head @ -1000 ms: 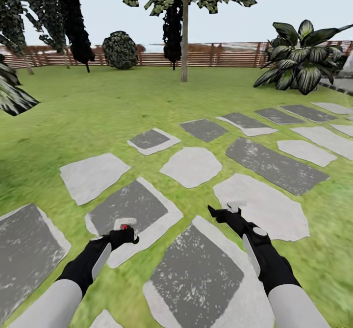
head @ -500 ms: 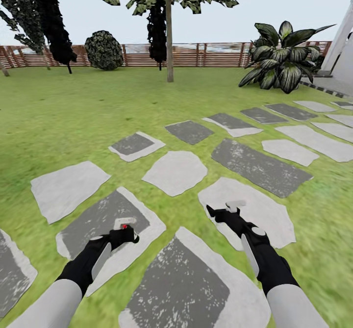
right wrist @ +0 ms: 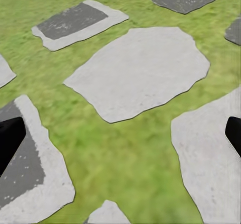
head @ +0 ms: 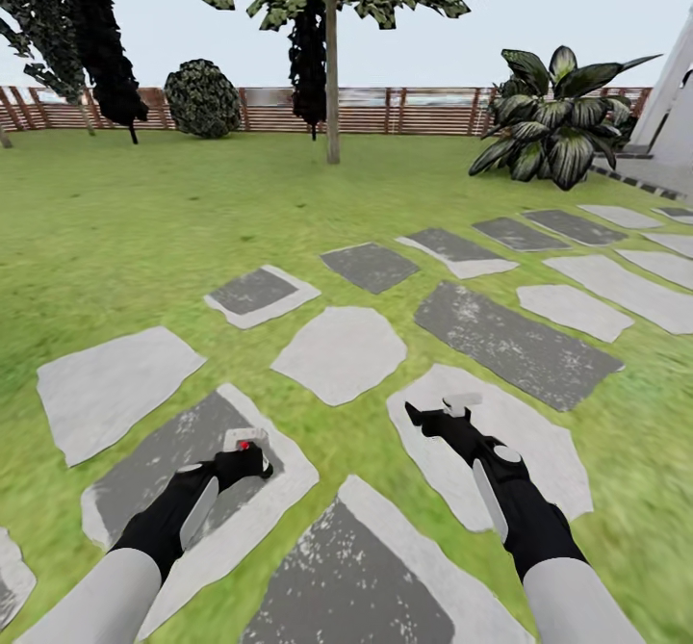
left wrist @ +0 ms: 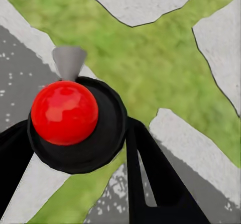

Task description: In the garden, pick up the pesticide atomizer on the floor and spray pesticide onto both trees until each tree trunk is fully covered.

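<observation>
Head view: stepping stones (head: 339, 351) cross lawn (head: 115, 240); wooden fence (head: 423, 111) behind.

Green lawn (head: 144, 240) with mottled yellow-green blades; stepping stones (head: 339, 353) pale grey, several with dark charcoal centres flecked white. Brown horizontal-slat fence (head: 423, 115). Slim grey-brown tree trunk (head: 332, 86) under blotchy green-and-black foliage; broad-leaved bush (head: 553, 115) dark green striped with white. Both arms black with light grey forearms; left gripper (head: 245, 444) has a glossy red ball (left wrist: 64, 112) in a black ring
</observation>
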Available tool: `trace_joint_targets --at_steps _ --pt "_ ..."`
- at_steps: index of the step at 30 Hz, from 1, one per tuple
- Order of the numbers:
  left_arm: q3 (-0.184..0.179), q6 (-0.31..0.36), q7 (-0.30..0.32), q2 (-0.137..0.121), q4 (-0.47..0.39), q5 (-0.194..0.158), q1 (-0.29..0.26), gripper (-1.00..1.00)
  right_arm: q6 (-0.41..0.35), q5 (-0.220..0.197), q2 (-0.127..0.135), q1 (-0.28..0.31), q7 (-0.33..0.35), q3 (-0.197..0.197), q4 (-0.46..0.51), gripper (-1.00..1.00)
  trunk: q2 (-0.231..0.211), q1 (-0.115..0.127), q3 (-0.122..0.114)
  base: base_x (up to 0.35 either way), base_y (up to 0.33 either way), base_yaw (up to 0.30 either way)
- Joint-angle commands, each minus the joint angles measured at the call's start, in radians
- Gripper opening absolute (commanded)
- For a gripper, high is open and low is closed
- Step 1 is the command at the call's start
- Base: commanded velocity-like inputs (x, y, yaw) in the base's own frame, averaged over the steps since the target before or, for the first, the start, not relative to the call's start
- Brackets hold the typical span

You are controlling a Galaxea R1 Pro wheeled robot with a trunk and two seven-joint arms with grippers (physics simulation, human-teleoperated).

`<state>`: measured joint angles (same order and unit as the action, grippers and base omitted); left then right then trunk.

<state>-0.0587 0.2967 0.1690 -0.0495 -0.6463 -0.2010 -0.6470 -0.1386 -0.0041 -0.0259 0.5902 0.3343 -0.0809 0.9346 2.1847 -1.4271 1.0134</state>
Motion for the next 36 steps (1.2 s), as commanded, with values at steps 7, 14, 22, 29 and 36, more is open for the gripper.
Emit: trace_joint_targets --at_steps 7,14,22,29,36 --pt "-0.004 0.005 -0.002 -0.001 0.000 -0.011 0.000 -1.00 -0.007 0.000 -0.001 0.000 0.008 -0.005 0.001 1.00 0.000 0.000 0.001 0.329 0.000 0.176" --pt "-0.003 0.004 -0.002 -0.002 0.002 -0.012 0.000 -1.00 -0.007 0.000 -0.001 0.000 0.008 -0.005 0.001 1.00 0.000 0.000 0.001 0.338 0.000 0.189" --pt "-0.001 0.004 -0.002 -0.006 0.002 -0.012 0.000 -1.00 -0.007 0.000 -0.001 0.000 0.008 -0.005 0.001 1.00 0.000 0.000 0.001 0.339 0.000 0.016" --pt "-0.001 0.004 -0.002 -0.006 0.000 -0.012 0.000 -1.00 -0.007 -0.001 -0.002 0.000 0.008 -0.005 0.001 1.00 0.000 0.000 0.001 0.339 0.000 0.000" --pt "0.000 0.005 -0.001 -0.007 -0.004 -0.012 0.000 -1.00 -0.007 -0.002 -0.002 0.000 0.008 -0.004 0.000 1.00 0.000 0.000 0.001 0.339 0.000 0.000"
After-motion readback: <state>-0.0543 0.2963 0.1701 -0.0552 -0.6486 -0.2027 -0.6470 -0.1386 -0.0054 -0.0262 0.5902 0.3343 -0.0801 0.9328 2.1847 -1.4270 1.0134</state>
